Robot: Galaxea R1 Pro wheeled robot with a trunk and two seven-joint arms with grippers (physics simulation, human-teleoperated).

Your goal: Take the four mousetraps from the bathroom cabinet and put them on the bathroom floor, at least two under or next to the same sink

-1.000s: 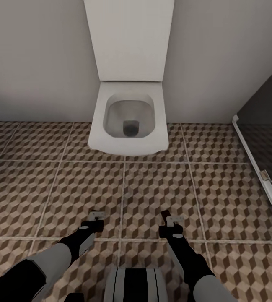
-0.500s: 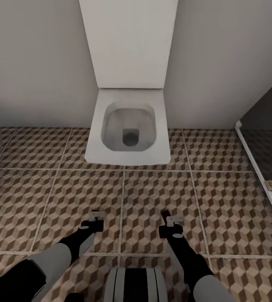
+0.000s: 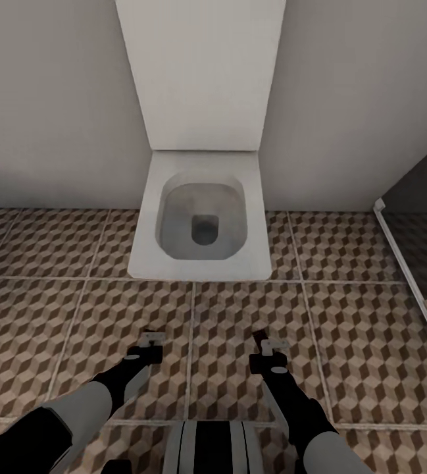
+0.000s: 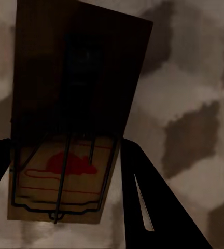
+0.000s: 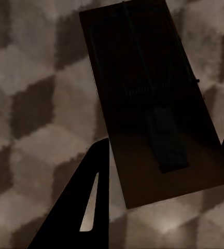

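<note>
Left claw and right claw, each clamped on a mousetrap, hover above the bathroom floor before the toilet.

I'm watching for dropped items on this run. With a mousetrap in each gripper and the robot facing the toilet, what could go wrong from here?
1. The toilet stands open just ahead of both grippers; a trap released too far forward could land in the bowl rather than on the tiled floor.
2. Each mousetrap juts well beyond the fingers, so a jolt might tip one loose.
3. No sink is visible here, so setting them down now probably misses the sink condition.
</note>
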